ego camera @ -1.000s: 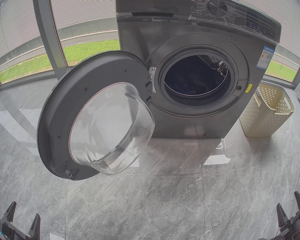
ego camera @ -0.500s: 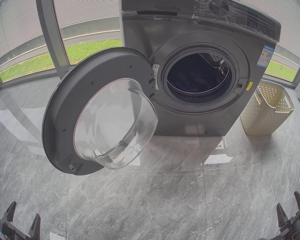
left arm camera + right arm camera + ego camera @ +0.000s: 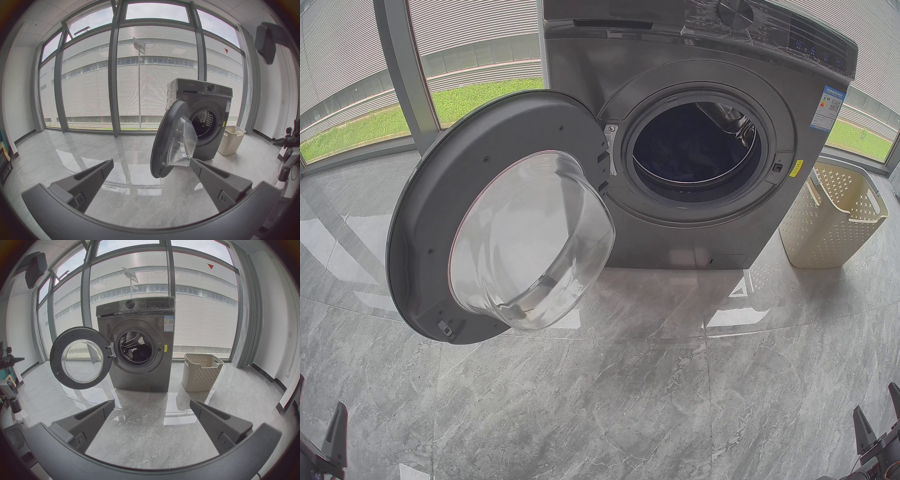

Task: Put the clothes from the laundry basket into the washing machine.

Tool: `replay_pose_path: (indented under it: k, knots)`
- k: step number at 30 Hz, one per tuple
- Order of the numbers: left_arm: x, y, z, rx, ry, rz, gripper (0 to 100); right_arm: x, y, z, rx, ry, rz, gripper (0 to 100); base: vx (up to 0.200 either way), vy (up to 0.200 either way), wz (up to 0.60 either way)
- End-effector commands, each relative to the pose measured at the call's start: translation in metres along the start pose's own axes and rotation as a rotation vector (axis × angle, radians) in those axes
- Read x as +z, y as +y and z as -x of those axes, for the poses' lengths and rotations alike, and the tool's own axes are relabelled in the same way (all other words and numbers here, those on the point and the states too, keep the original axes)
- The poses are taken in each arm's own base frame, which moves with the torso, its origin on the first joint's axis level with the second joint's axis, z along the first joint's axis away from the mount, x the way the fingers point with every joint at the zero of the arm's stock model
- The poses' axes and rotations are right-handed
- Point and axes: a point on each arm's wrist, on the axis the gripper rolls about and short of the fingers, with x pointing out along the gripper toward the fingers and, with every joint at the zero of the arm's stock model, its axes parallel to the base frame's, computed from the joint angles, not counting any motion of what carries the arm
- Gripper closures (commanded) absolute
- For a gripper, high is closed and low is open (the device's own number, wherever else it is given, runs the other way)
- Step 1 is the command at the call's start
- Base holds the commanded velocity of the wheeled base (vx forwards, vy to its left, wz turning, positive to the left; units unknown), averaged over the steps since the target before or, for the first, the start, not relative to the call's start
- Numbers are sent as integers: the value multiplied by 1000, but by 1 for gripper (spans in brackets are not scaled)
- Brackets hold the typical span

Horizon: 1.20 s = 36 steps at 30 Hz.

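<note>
**Open washer, nothing grabbed**

The washing machine (image 3: 700, 244) has its door (image 3: 425, 206) swung out to the left. There's something dark in the drum (image 3: 126, 344), probably clothes (image 3: 141, 352), but it's hard to tell. The laundry basket (image 3: 831, 219) stands just right of the machine. The left gripper (image 3: 150, 162) and right gripper (image 3: 151, 402) hang low over the floor (image 3: 650, 387), well back, fingers spread and holding nothing.

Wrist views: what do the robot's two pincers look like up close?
The left pincer and right pincer look alike. Each has two dark grey, wedge-shaped fingers tapering to a tip, with fine ribbed texture on the inner faces, a round fastener near each base, and a curved dark grey guard beneath.
</note>
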Motion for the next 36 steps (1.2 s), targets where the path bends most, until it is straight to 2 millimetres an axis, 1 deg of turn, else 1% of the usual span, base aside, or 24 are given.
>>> replay_pose_path:
  k: [1, 3, 4, 5, 6, 12, 14, 18, 22, 23, 24, 27, 31, 36]
  knots:
    - [43, -1, -54, -148, 184, 19, 0, -5, 0, -1, 0, 8, -3, 0, 0, 0, 0]
    - [47, -3, -75, -174, 234, 19, 0, -5, 0, -1, 0, 10, -2, 0, 0, 0, 0]
    - [50, -4, -83, -176, 243, 19, 0, -5, 0, -1, 0, 10, -2, 0, 0, 0, 0]
    - [51, -4, -85, -177, 247, 19, 0, -5, 0, -1, 0, 8, -1, 0, 0, 0, 0]
    - [56, -6, -101, -184, 262, 26, 0, -5, 0, -1, 0, 8, -1, 0, 0, 0, 0]
    - [68, -11, -149, -245, 289, 57, 0, -5, 0, -1, 0, 10, -2, 0, 0, 0, 0]
    - [68, -12, -161, -251, 296, 58, 0, -5, 0, -1, 0, 8, -1, 0, 0, 0, 0]
    - [62, -15, -185, -258, 323, 60, 0, -5, 0, -1, 0, 8, 0, 0, 0, 0, 0]
    - [59, -17, -203, -266, 313, 61, 0, -5, 0, -1, 0, 8, -1, 0, 0, 0, 0]
    - [59, -17, -205, -266, 311, 61, 0, -5, 0, -1, 0, 10, -2, 0, 0, 0, 0]
    - [57, -18, -210, -269, 308, 61, 0, -5, 0, -1, 0, 8, -1, 0, 0, 0, 0]
    - [57, -20, -213, -289, 304, 62, 0, -5, 0, -1, 0, 8, 0, 0, 0, 0, 0]
    - [56, -22, -209, -355, 305, 69, 0, -5, 0, -1, 0, 10, 0, 0, 0, 0, 0]
    - [54, -38, -196, -466, 303, 67, 0, -5, 0, -1, 0, 8, 0, 0, 0, 0, 0]
